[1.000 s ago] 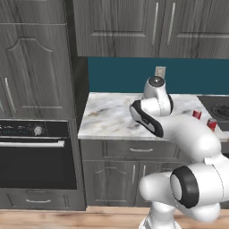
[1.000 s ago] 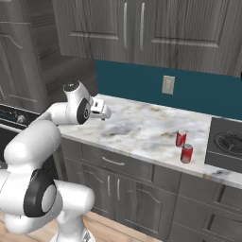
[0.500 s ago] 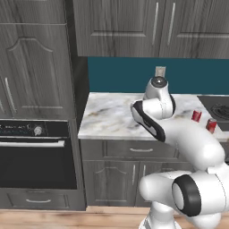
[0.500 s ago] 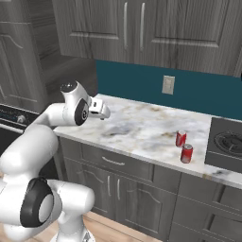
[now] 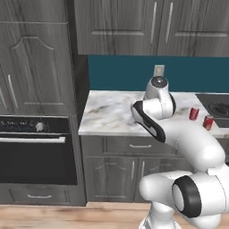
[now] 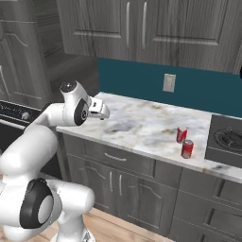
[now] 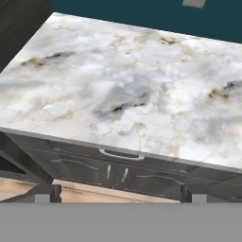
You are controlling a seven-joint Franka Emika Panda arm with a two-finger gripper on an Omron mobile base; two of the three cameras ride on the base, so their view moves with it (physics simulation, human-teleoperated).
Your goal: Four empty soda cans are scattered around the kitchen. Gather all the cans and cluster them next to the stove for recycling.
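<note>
The soda cans that I can see are two red ones, one (image 6: 181,134) a little farther back and one (image 6: 187,149) nearer the front edge, standing close together but apart on the right part of the marble desk (image 6: 142,127), just left of the stove (image 6: 227,139). In the left base view the same pair show as the far can (image 5: 193,113) and the near can (image 5: 208,122), beside the stove's burner (image 5: 220,108). Over the last second my arm has lifted and swung a little, so that my gripper (image 6: 100,109) now hangs above the left end of the desk, well apart from the cans, while the cans themselves have not moved. The gripper is spread wide and carries nothing; in the hand view its two finger tips (image 7: 47,193) stand far apart at the bottom, looking down over bare marble, the drawer fronts under the desk edge and a strip of wooden floor (image 7: 71,191). A wall outlet (image 6: 168,82) sits on the teal backsplash behind. I judge that these two cans are already clustered where they belong, so this part of the job looks done, and my arm pulling up and away reads as getting clear to go after the remaining cans, which must lie elsewhere in the kitchen. The built-in oven (image 5: 33,152) stands to the left of the desk.
</note>
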